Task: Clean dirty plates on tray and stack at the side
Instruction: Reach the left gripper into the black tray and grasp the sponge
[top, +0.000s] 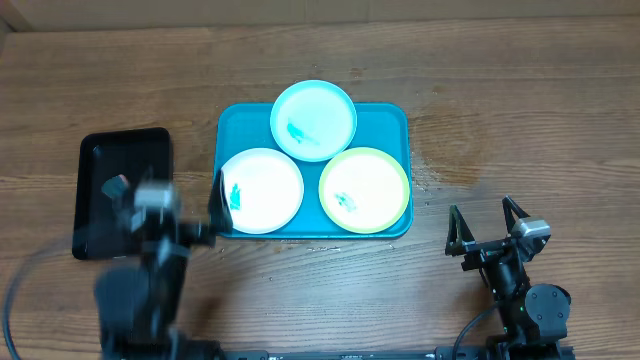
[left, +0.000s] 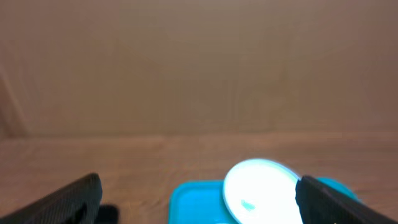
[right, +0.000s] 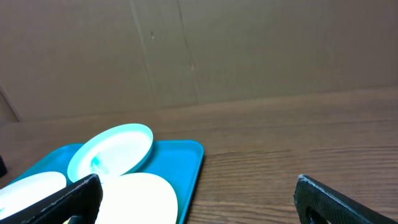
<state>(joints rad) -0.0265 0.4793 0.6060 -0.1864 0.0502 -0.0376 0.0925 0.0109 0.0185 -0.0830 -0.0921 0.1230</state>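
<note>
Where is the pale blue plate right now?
Overhead view: the pale blue plate sits midway along the far edge of the turquoise tray, overhanging its rim, beyond the white plate and yellow-green plate.

The large turquoise-blue rectangular plastic tray is showing one flat, unpatterned colour. The white round plastic plate is carrying a teal smear by its left edge; the pale blue round plastic plate is bearing a teal smudge left of centre; the yellow-green round plastic plate, paler in the middle, is wearing a small teal mark. The brown wooden table is displaying streaky grain, and the small black rectangular tray is looking plain and dark.
</note>
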